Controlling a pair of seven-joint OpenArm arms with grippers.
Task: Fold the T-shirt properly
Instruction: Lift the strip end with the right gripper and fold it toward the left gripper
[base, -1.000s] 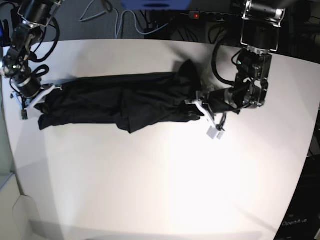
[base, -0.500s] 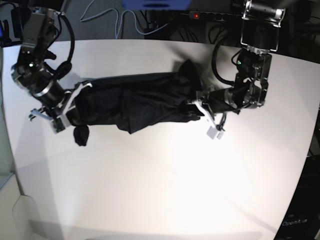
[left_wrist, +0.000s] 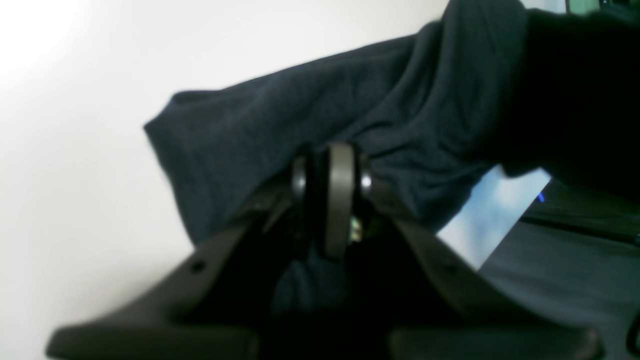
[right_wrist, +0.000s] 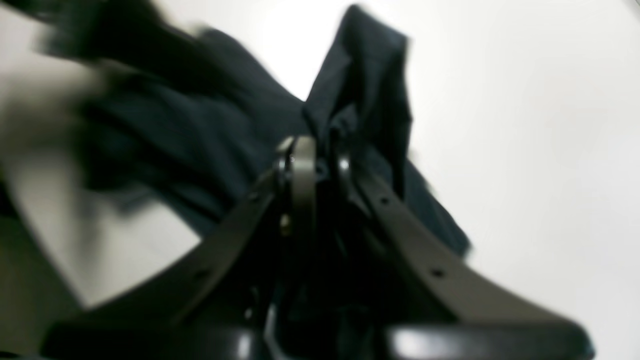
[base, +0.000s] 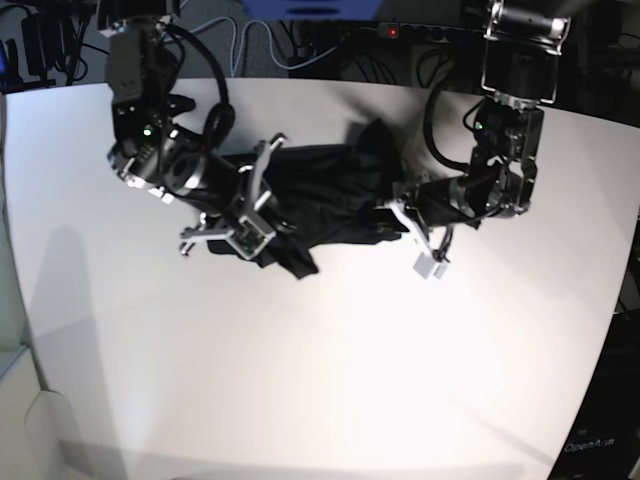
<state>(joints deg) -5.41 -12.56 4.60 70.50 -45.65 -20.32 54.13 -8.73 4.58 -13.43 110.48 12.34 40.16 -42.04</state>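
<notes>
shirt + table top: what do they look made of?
Shirt: thin, soft knit, likely cotton jersey, matte charcoal; it creases and drapes limply from the shut right gripper and left gripper. Table: smooth white sheet, maybe laminate; soft glare, no grain.

The charcoal-black T-shirt of thin, soft fabric (base: 320, 190) lies bunched and wrinkled on the far middle of the white table, doubled over itself, one limp end hanging down at its near side.
</notes>
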